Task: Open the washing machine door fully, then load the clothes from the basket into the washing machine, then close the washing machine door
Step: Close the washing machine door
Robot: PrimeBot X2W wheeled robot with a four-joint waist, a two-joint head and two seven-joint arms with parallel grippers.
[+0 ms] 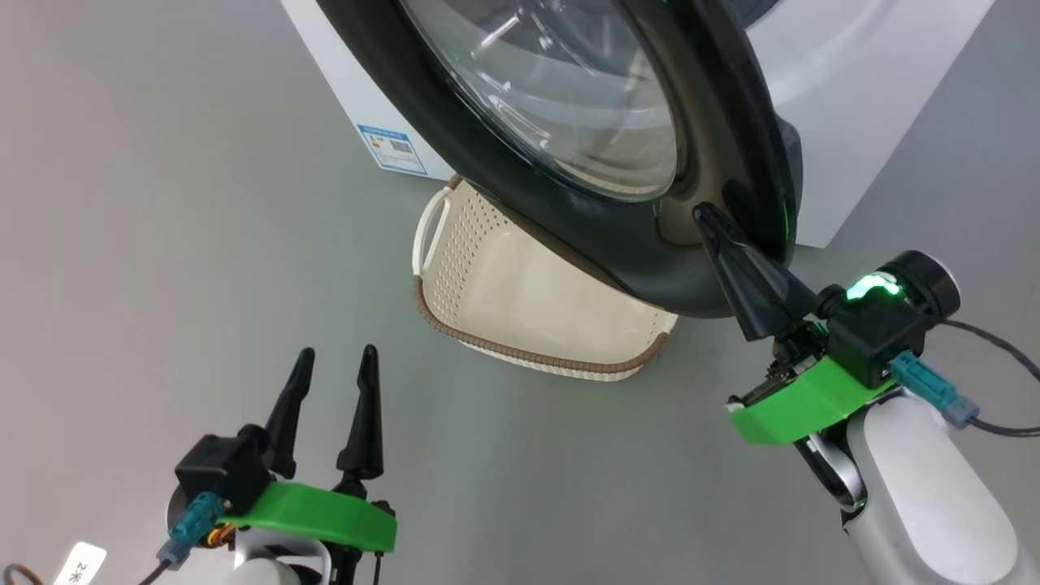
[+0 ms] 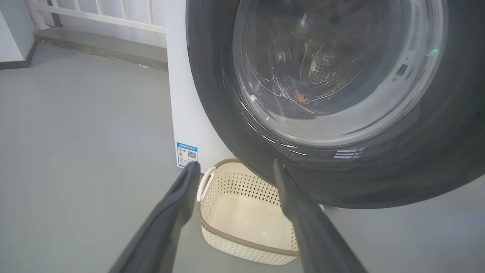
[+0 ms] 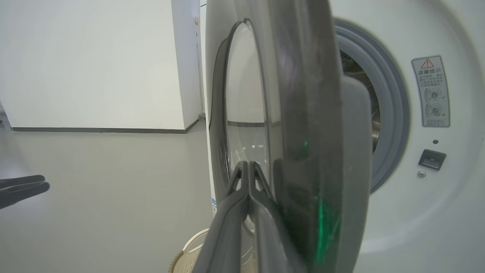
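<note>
We see the washing machine door [image 1: 569,236] swung partway out from the washing machine [image 1: 845,97]. Its black rim hangs over the far side of the basket [image 1: 528,352], which sits on the grey floor [image 1: 162,203]. Open floor spreads wide to the left and in front of the basket. On the right, a narrower strip of floor runs past the machine's corner.

In the right wrist view the door stands edge-on, with a gap between its free edge and the grey gasket [image 3: 394,113].

The right gripper [image 1: 705,213] has its fingers pressed together, holding nothing, with the tips against the outer face of the rim near its lower right edge. The left gripper [image 1: 338,352] has its fingers spread over bare floor, well apart from the door. The basket lies beyond its tips, and in the left wrist view it shows between them.
</note>
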